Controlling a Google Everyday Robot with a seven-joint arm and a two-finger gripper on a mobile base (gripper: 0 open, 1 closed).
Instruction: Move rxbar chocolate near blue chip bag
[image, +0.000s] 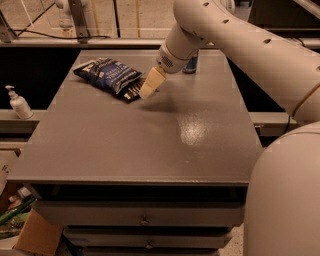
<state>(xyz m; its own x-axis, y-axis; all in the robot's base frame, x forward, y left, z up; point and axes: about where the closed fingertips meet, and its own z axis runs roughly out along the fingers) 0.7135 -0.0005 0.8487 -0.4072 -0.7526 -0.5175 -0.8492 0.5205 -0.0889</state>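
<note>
The blue chip bag (106, 74) lies at the table's far left, crinkly dark blue with white print. The rxbar chocolate (131, 92), a small black wrapper with white lettering, lies flat against the bag's near right edge, touching it. My gripper (148, 89) hangs from the arm coming in from the upper right. It points down-left with its tip right at the bar's right end, partly covering it. I cannot tell whether it touches the bar.
A blue-silver drink can (191, 63) stands at the table's far edge, behind the arm. The grey table (150, 145) has drawers below its front edge. A white pump bottle (19, 102) stands on a ledge to the left.
</note>
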